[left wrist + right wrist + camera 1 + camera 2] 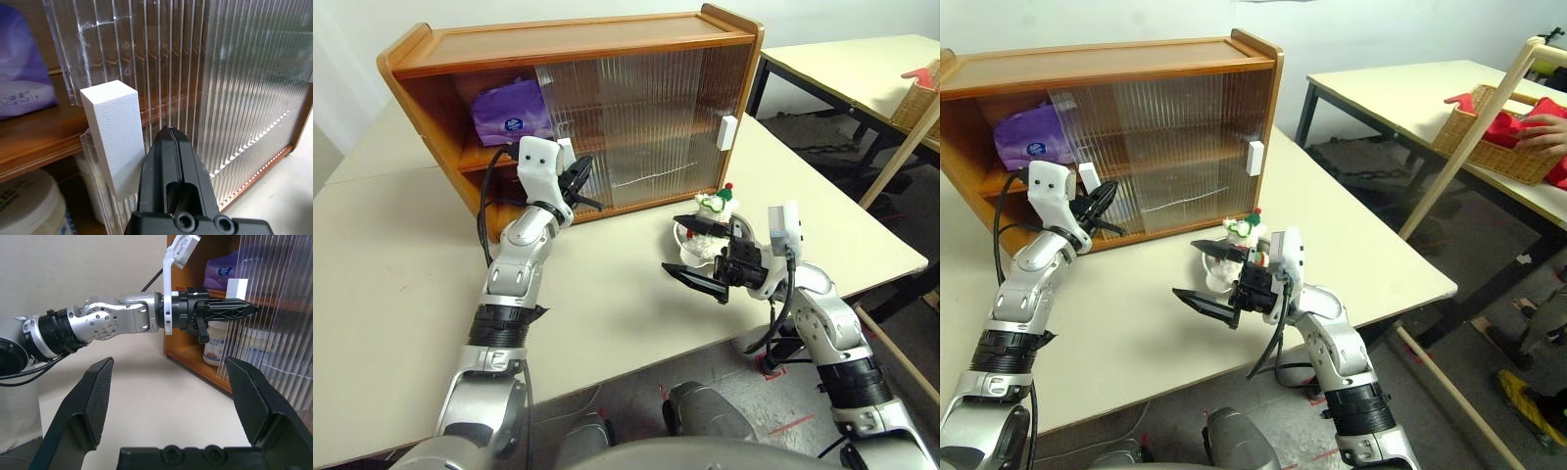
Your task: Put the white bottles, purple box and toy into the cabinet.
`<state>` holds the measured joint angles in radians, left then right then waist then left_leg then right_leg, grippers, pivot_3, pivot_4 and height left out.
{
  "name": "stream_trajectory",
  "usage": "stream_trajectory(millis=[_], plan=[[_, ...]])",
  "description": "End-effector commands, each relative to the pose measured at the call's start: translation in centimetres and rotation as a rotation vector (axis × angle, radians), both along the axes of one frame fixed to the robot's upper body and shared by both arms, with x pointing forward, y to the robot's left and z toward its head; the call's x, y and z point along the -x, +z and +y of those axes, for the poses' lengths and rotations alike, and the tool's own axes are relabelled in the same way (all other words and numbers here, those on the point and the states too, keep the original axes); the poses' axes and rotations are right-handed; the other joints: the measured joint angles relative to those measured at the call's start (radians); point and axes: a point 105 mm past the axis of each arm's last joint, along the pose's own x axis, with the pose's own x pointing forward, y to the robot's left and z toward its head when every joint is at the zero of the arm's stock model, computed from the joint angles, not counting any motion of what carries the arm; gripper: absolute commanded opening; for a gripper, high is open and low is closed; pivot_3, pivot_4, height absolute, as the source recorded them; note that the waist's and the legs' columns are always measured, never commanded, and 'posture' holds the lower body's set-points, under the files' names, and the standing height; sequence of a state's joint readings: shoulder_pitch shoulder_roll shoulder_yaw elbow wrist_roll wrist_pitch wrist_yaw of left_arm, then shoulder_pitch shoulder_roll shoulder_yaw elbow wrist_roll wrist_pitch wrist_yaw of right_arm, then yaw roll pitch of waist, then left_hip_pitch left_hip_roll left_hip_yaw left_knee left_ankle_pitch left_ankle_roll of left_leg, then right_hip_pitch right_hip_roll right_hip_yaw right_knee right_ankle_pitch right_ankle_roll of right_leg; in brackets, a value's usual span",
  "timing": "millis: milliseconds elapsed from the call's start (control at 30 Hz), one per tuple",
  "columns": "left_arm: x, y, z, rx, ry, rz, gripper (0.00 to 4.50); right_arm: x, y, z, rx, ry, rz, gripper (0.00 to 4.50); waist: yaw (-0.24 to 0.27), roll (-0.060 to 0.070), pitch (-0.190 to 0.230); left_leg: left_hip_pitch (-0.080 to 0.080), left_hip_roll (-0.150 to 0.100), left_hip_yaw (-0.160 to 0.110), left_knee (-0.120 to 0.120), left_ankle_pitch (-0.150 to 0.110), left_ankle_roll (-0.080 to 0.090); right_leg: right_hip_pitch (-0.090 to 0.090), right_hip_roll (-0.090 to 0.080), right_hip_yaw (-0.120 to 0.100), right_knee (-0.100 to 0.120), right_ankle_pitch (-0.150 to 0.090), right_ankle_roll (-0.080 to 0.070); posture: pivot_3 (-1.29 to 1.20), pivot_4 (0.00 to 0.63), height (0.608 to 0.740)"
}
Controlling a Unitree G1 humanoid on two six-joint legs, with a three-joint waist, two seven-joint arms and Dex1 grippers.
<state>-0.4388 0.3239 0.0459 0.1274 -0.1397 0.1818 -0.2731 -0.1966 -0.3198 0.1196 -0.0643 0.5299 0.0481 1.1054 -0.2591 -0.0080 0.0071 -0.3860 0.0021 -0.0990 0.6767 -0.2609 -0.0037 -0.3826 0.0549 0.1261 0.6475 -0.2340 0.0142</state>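
The cabinet (607, 39) stands on the table with its left end open. The purple box (509, 113) lies on the upper shelf. A white bottle (215, 345) stands on the lower shelf, near the edge of the ribbed sliding door (234, 88). My left gripper (579, 184) is shut and empty, its tips against the door right beside the small white handle (115, 132). The toy (717, 204) sits in a white bowl (690, 247) in front of the cabinet. My right gripper (674, 245) is open and empty, just in front of the bowl, pointing left.
A second white handle (726, 132) sits on the right door. Behind on the right is another table with a wicker basket (1498, 137) and a person's hand (1542, 132). A slanted wooden pole (1469, 137) stands beside the table's right edge.
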Motion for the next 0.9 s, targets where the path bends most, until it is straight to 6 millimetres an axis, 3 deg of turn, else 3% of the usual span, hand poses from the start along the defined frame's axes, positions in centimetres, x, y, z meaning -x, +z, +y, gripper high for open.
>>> stream_trajectory(millis=[33,667,900], plan=[[0.2,-0.6,4.4,-0.012,0.152,0.033,0.02,-0.1,0.0,-0.1,0.015,0.003,-0.002,4.50,0.000,0.000,0.000,0.001,0.000,0.000,0.000,0.000,0.000,0.000,0.000,0.000,0.000,0.001,-0.001,-0.24,0.000,0.740],[1.8,-0.5,9.7,-0.029,0.300,0.033,0.02,-0.2,-0.1,0.5,0.007,0.015,0.006,4.50,0.002,0.000,0.002,0.003,-0.009,-0.027,-0.004,-0.004,-0.008,-0.006,0.002,0.001,-0.001,0.002,-0.003,-0.22,0.000,0.740],[2.7,-0.3,12.1,-0.047,0.358,0.031,0.02,-0.2,-0.1,0.5,0.008,0.017,0.007,4.50,0.011,0.001,0.002,0.003,-0.012,-0.035,-0.019,-0.001,-0.012,-0.008,0.001,0.001,-0.014,0.005,-0.009,-0.21,0.000,0.740]])
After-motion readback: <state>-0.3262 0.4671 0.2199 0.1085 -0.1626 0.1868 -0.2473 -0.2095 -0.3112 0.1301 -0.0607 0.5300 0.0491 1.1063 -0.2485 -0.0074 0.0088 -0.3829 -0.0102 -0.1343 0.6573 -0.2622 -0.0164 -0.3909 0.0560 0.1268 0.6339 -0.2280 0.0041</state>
